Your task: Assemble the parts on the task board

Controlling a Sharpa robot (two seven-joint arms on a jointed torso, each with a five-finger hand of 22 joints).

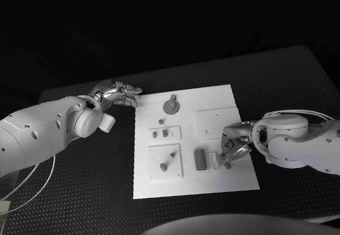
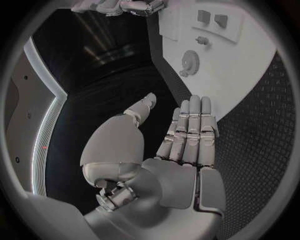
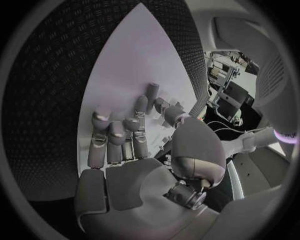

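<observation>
Looking down from the head, the left hand (image 1: 119,94) hovers off the far left corner of the white board (image 1: 219,103), fingers apart and holding nothing, a round gear (image 1: 170,105) just beside it. The right hand (image 1: 235,142) curls over the board's near right part, next to a dark block (image 1: 200,159). From the left wrist, its fingers (image 2: 190,127) lie straight, gear (image 2: 189,61) ahead. From the right wrist, fingers (image 3: 119,135) bend over the board (image 3: 137,60); whether they hold something I cannot tell.
</observation>
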